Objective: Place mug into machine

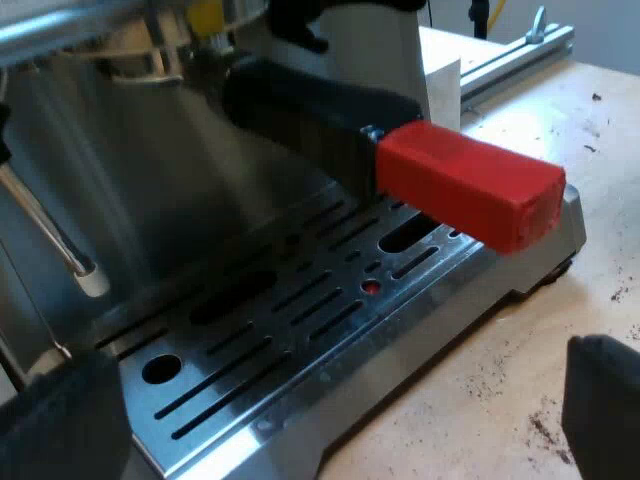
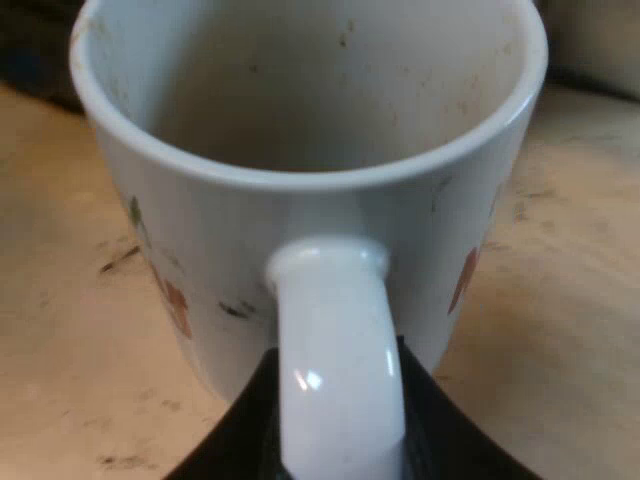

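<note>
A white mug [image 2: 300,200] with small coloured marks stands upright on the pale wooden table [image 2: 570,330], its inside flecked with brown specks. My right gripper [image 2: 340,445] is shut on the mug's handle [image 2: 335,360], one black finger on each side of it. In the left wrist view, the espresso machine's slotted metal drip tray [image 1: 300,330] lies close ahead. The holder's dark handle [image 1: 310,120] with its red end [image 1: 465,185] juts out over the tray, locked into the machine's front. My left gripper [image 1: 330,440] hangs open near the tray's edge with nothing between its fingers.
A thin steam wand [image 1: 55,240] slants down beside the tray. A metal rail [image 1: 515,50] runs along the table beyond the machine. Dark coffee specks dot the wood [image 1: 560,340] by the tray.
</note>
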